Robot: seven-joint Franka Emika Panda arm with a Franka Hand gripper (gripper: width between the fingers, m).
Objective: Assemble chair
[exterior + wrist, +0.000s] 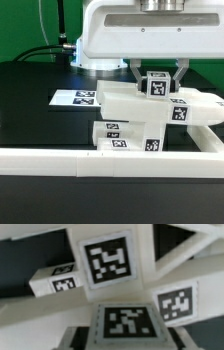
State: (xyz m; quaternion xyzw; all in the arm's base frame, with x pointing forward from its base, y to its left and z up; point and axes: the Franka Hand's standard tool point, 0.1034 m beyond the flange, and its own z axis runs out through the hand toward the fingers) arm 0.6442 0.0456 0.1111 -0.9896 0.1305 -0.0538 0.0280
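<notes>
Black table (30, 85) borders the white rail (50, 160) (jaws grip the chair's tagged block (157, 84)).

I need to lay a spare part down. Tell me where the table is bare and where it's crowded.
Bare: the black table between the marker board and the white rail, and beyond that board. Crowded: the exterior view's right, where the gripper clamps a tagged block over the chair pieces.

Black surface (30, 120) with the marker board (78, 98) flat on it, toward the exterior view's left. Long plain white rail (40, 160) across the foreground, nearer the camera than the board. Green backdrop (25, 20) behind the surface.
</notes>
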